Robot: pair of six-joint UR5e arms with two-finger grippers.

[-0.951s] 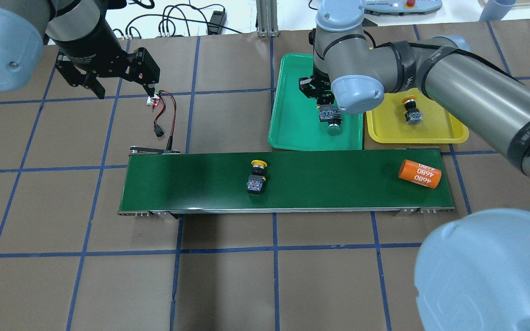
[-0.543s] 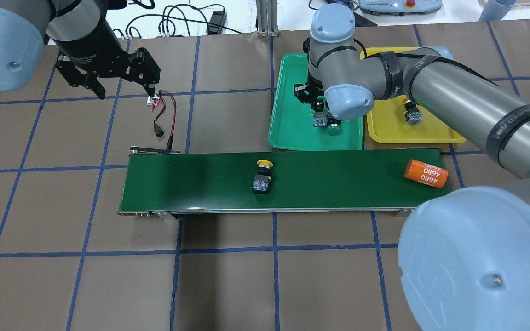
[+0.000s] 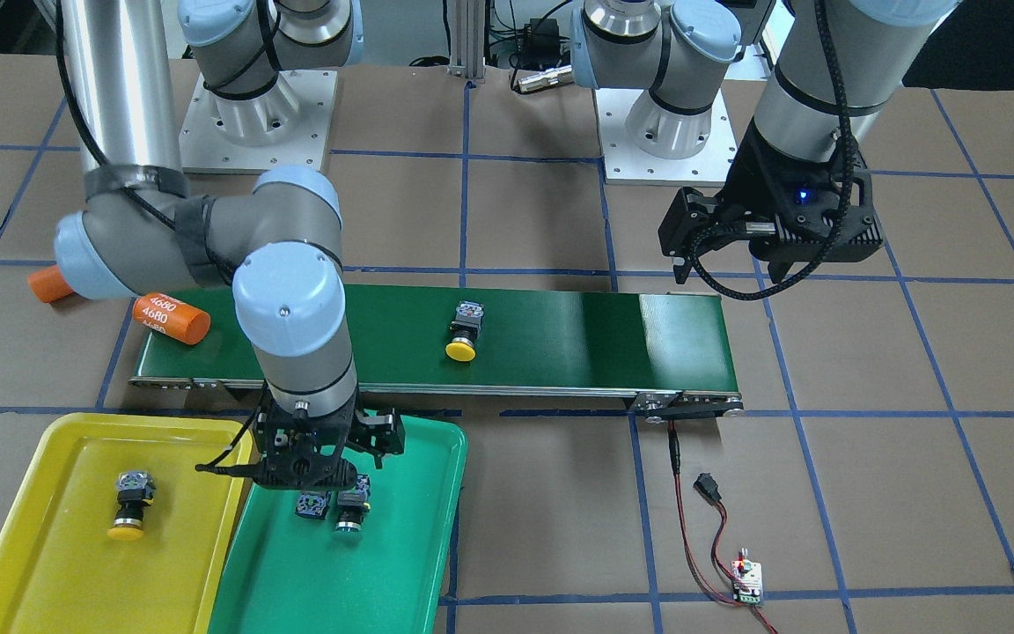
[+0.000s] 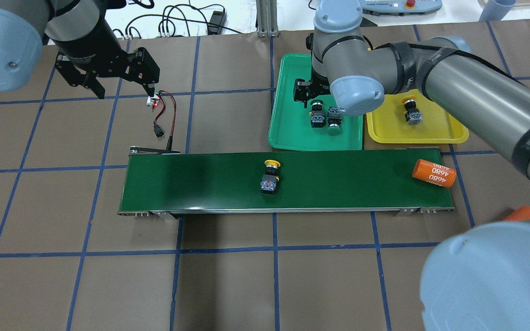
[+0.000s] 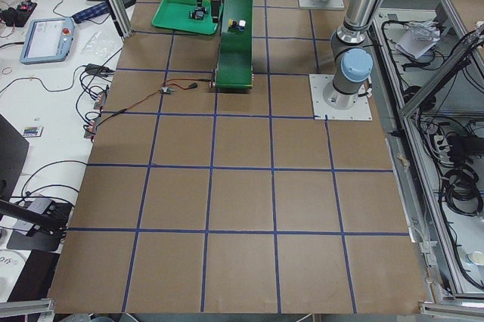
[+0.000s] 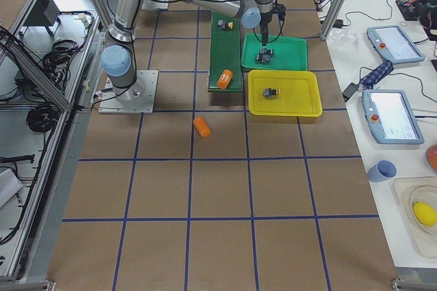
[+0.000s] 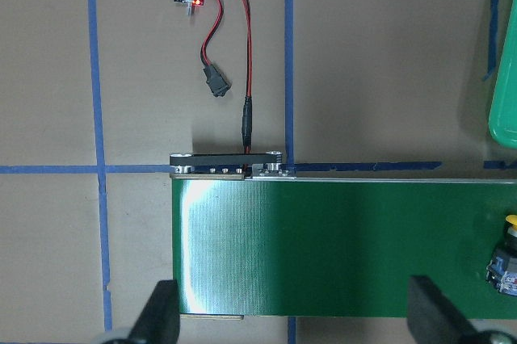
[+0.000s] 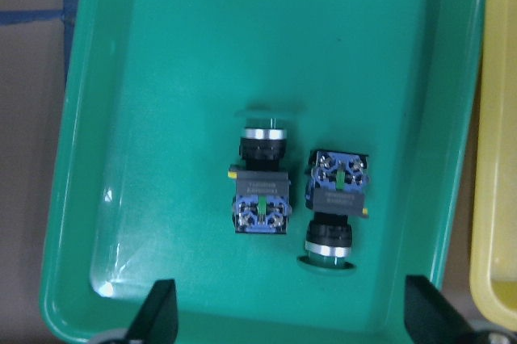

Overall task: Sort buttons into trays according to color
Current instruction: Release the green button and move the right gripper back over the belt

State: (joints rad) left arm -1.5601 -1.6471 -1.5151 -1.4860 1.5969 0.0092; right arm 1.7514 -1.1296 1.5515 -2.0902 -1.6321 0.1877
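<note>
Taped brown table (image 4: pixel 246 285), green belt (image 4: pixel 200 184) across it

Green buttons (image 8: pixel 262 186) lie paired in the green tray (image 4: pixel 288 124) under the right gripper (image 8: pixel 291 316), fingers wide, empty. One yellow button (image 4: pixel 412 112) sits in the yellow tray (image 4: pixel 430 133), a second yellow button (image 4: pixel 269 177) mid-belt. Left gripper (image 7: pixel 295 320), also wide, hangs over the belt's end

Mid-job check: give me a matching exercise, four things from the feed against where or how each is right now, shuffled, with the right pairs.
Things:
1. two green buttons
2. orange cylinder marked 4680
3. right gripper
4. left gripper

Places or states:
a. at the conveyor belt's end
b. open, above the green tray
c. open, high up near the belt's other end
d. lying in the green tray

Pairs: 1-d, 2-a, 3-b, 4-c.
</note>
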